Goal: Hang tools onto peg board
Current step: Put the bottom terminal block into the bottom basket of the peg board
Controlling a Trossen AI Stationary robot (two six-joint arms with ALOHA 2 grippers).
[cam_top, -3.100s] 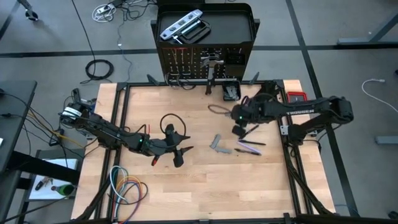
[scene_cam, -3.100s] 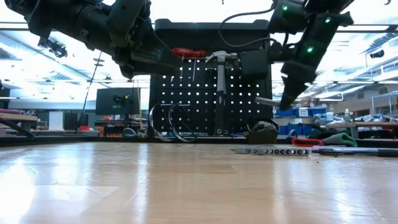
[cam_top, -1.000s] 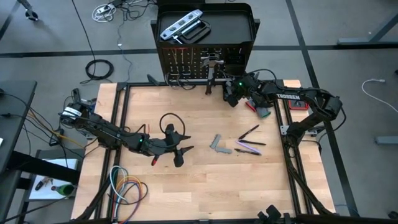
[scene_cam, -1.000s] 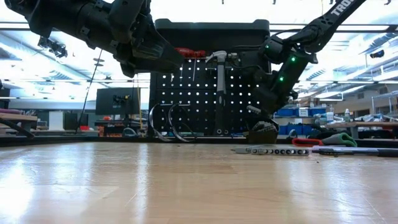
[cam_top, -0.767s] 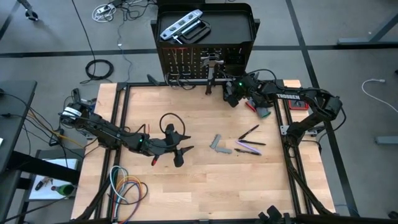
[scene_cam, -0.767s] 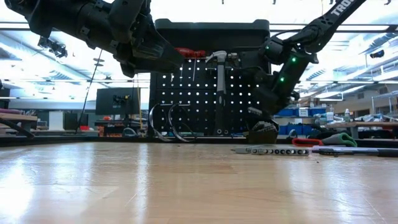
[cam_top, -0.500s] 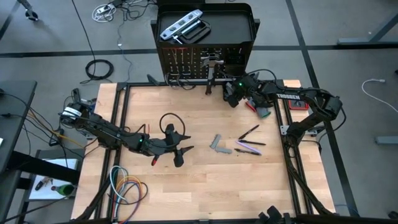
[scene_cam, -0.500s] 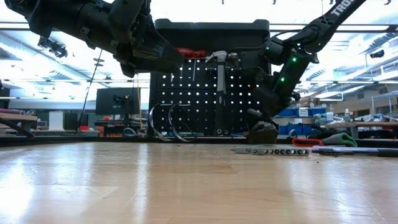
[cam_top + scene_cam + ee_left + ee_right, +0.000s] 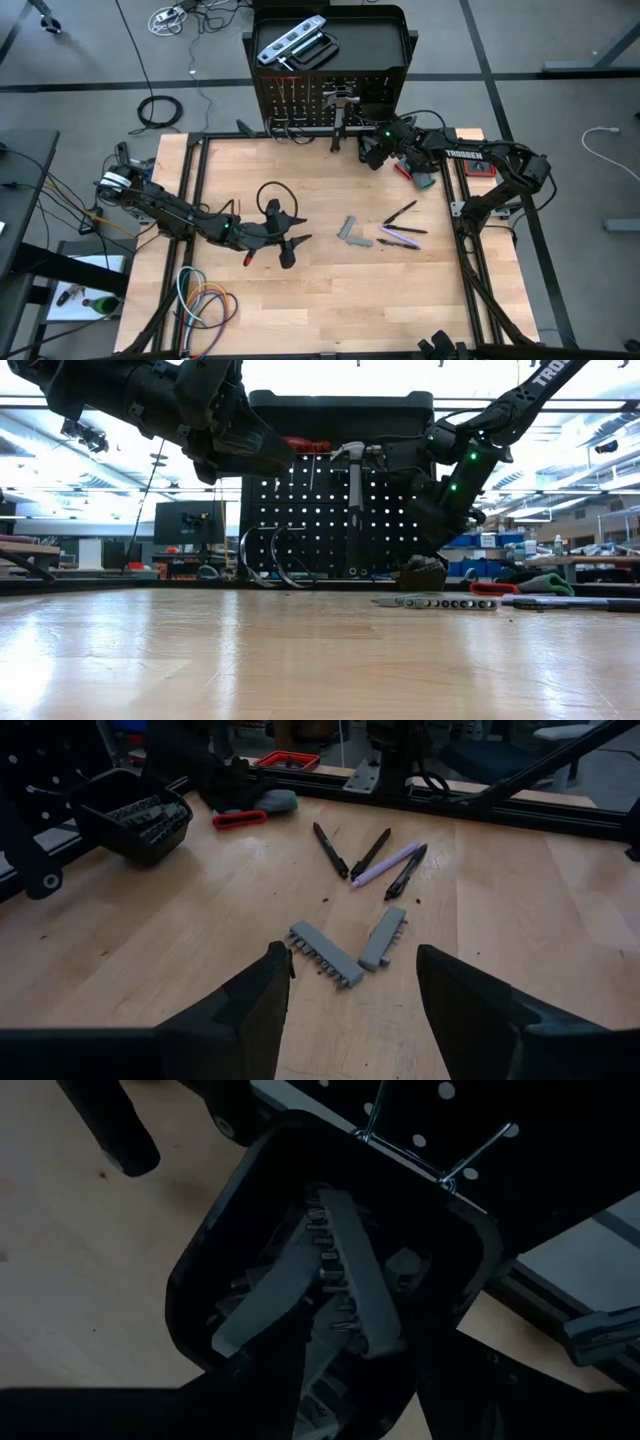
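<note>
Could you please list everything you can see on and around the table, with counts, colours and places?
peg board: one, black, upright past the table's far edge.
hammer: one, steel, hanging on the peg board.
level: one, silver, on the stand's top tray.
bin: one, black, at the board's foot, holding grey bit strips.
bit strips: two, grey, mid-table.
pens: four, three dark and one lilac, right of the strips.
cable coil: one, multicoloured, near-left corner.
left tool: open, mid-table.
right tool: open, over the bin.
</note>
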